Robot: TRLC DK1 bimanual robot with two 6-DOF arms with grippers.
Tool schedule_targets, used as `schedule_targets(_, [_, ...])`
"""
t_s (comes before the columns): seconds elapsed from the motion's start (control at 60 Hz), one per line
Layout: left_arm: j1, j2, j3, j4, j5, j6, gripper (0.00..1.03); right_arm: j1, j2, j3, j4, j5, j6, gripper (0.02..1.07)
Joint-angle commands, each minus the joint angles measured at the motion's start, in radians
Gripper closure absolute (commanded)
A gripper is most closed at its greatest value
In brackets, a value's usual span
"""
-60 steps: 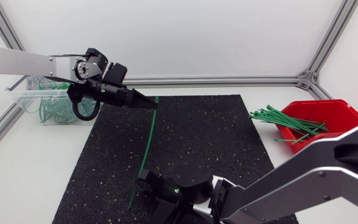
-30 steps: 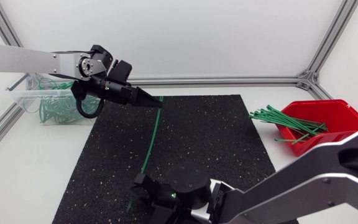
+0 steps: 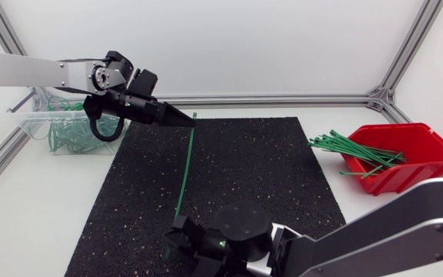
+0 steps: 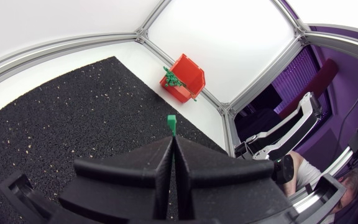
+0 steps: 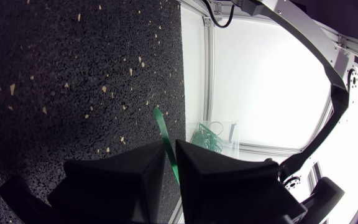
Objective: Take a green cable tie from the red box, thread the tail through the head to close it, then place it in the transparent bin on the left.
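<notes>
A long green cable tie is stretched in a slight bow over the black mat. My left gripper is shut on its far end, and the head pokes out just past the fingertips. My right gripper, low at the mat's near edge, is shut on the other end; the tail sticks out ahead of its fingers. The red box stands at the right, with several green ties spilling over its rim. The transparent bin at the left holds closed green ties.
The mat covers the middle of the white table. Aluminium frame rails run along the back and side edges. In the left wrist view the red box shows far ahead near the frame corner. The bin lies ahead of my right gripper.
My right gripper's fingers have come together on the tie's tail and the gripper has shifted a little toward the near edge. My left gripper moved slightly right, then back left, holding the head end.
</notes>
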Motion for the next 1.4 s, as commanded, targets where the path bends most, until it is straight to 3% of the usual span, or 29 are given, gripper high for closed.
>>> schedule_targets(0.0, [0.003,0.03,0.029,-0.012,-0.002,0.02,1.0,-0.005,0.016,-0.021,-0.002,-0.01,0.004,0.88])
schedule_targets(0.067, [0.001,0.033,0.027,-0.012,-0.003,0.022,1.0,-0.006,0.031,-0.021,-0.002,-0.008,0.004,0.85])
schedule_targets(0.133, [-0.003,0.035,0.024,-0.012,-0.006,0.025,1.0,-0.013,0.037,-0.024,-0.002,-0.008,0.004,0.56])
schedule_targets(0.267, [-0.011,0.038,0.013,-0.012,-0.008,0.032,1.0,-0.036,0.043,-0.024,-0.002,-0.008,0.001,0.37])
schedule_targets(0.667, [-0.022,0.055,0.024,-0.014,-0.011,0.032,1.0,-0.155,0.166,0.118,-0.002,-0.027,-0.052,0.38])
schedule_targets(0.817, [-0.017,0.058,0.03,-0.014,-0.011,0.032,1.0,-0.169,0.183,0.137,-0.01,-0.036,-0.063,0.49])
schedule_targets(0.867, [-0.017,0.061,0.03,-0.014,-0.011,0.032,1.0,-0.169,0.18,0.134,-0.013,-0.039,-0.065,0.59])
schedule_targets(1.083, [-0.017,0.065,0.036,-0.014,-0.011,0.031,1.0,-0.154,0.166,0.098,-0.013,-0.039,-0.071,0.8])
schedule_targets(1.383, [-0.014,0.065,0.039,-0.02,-0.012,0.032,1.0,-0.071,0.095,-0.001,-0.013,-0.007,-0.046,0.8])
